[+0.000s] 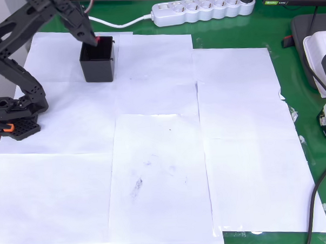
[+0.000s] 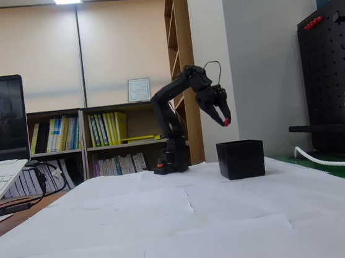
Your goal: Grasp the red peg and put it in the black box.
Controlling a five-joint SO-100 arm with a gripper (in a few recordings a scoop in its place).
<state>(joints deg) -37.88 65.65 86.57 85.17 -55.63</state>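
The red peg (image 2: 226,122) sits at the very tip of the tool (image 2: 225,120), pinched between the two fingers — in the fixed view it shows as a small red spot at the lowest point of the downward-pointing tool, a little right of the frame's middle. In the overhead view the same red spot (image 1: 96,39) appears in the upper left of the frame, at the end of the tool (image 1: 95,39), right over the back rim of the black box (image 1: 98,62).

The tool is clenched on the peg, its fingers drawn close together with only the peg between them. It touches nothing else: in the fixed view there is clear air between the peg and the top edge of the black box (image 2: 241,159), which stands below and slightly to the right of the tip. The peg hangs above the box's left part, near the wall that faces the arm.

The box stands upright on white paper sheets (image 1: 159,154) that cover the green tabletop (image 1: 296,84) — its open top faces up, and its inside looks dark in the overhead view. A white power strip (image 1: 204,8) lies along the upper edge of that view, well apart from the box.
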